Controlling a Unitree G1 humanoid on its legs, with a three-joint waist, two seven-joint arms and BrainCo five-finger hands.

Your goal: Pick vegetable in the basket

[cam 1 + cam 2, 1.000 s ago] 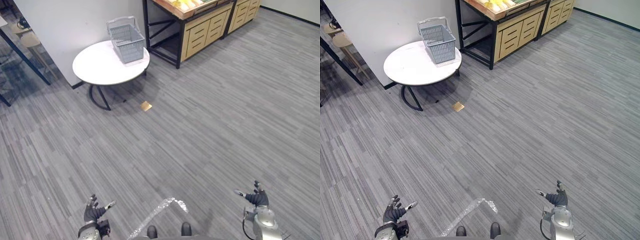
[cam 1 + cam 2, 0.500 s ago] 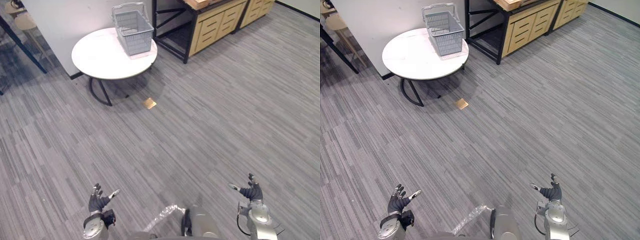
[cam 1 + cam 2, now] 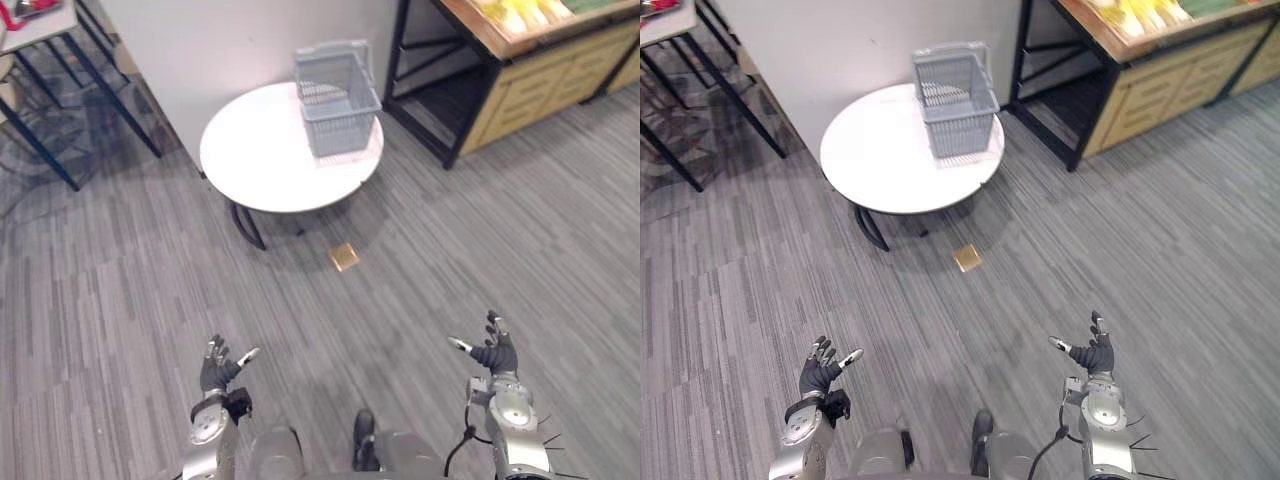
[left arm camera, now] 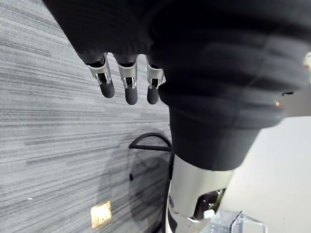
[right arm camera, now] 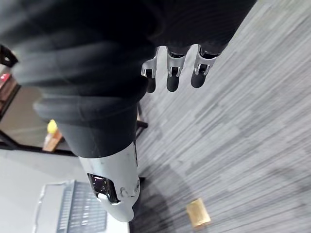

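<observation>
1. Grey striped carpet covers an open room. A round white desk [image 3: 265, 160] stands against a pale wall, well ahead of the robot.
2. A grey basket [image 3: 337, 100] sits upright at the desk's far right edge, its handle raised. It looks empty.
3. The vegetables appear to be the yellow produce [image 3: 505, 12] piled on a wooden stand [image 3: 530, 75] with drawers, to the right of the desk. Its kind cannot be told from here.
4. The left hand [image 3: 216, 368] and right hand [image 3: 492, 352] hover low over the carpet, near the robot and well apart from desk and stand. Both have fingers spread and relaxed, holding nothing.
5. A small tan square plate [image 3: 344, 257] lies flat in the floor between the robot and the desk.
6. The step in hand seems to be the approach. To do it well, the robot should walk toward the desk and stop close enough to reach, with hands kept clear of the desk's edge. The right hand is the nearer one for the produce.
7. No brand, label or writing is legible anywhere.
</observation>
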